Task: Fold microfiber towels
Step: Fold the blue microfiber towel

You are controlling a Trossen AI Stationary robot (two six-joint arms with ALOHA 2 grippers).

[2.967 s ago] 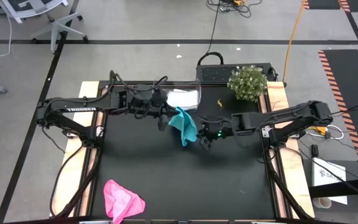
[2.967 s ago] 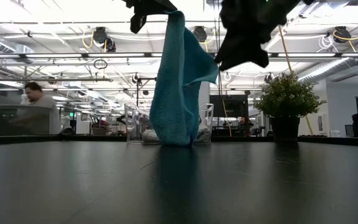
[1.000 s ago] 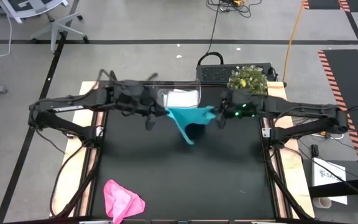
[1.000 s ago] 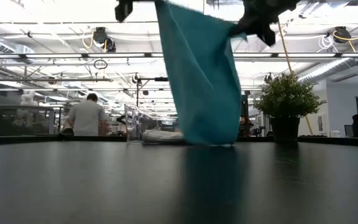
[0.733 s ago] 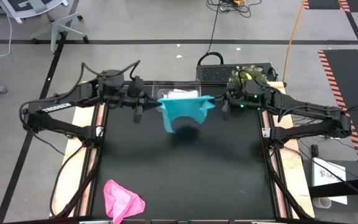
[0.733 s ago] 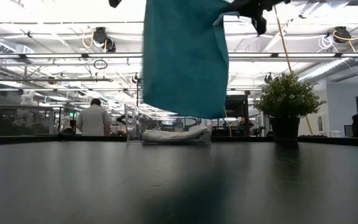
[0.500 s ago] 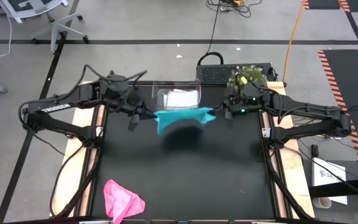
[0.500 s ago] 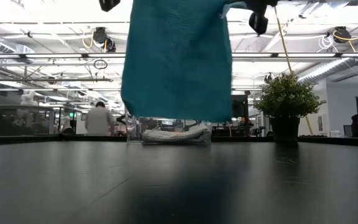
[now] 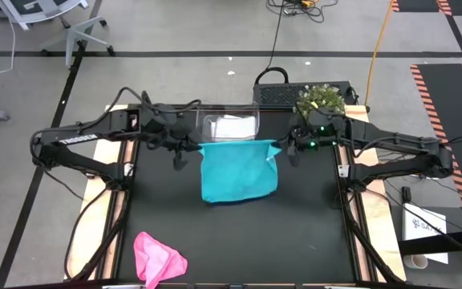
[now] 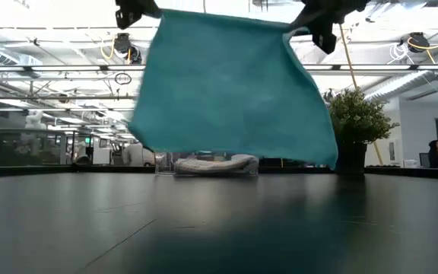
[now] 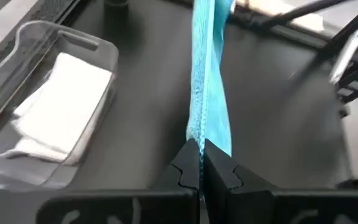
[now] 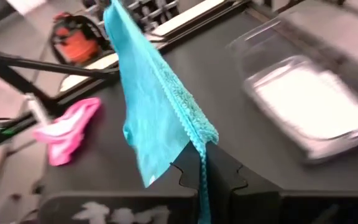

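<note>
Black and matte, the worktop (image 9: 295,241) fills the middle of the room under rows of bright ceiling lights, with an office floor stretching away behind it. Held up above the worktop is the teal towel (image 9: 238,171), spread flat between the two arms like a sheet on a line. The left pincer (image 9: 181,149) is clamped tight on one upper corner, and its wrist camera shows the two dark fingers (image 11: 182,169) pressed together with the towel's stitched edge pinched between them. The right pincer (image 9: 289,148) is clamped just as tight on the other upper corner, the fabric running out from between its fingers (image 12: 224,171). From table height the teal towel hangs clear of the surface, its lower edge floating above the worktop. Behind it, at the far edge of the worktop, sits the clear plastic tub (image 9: 229,126) with the pale grey-white towel (image 11: 61,106) lying folded inside. A small potted plant (image 9: 320,103) stands at the far right corner. The pink towel (image 9: 158,258) lies crumpled near the front left corner, well apart from everything else.
</note>
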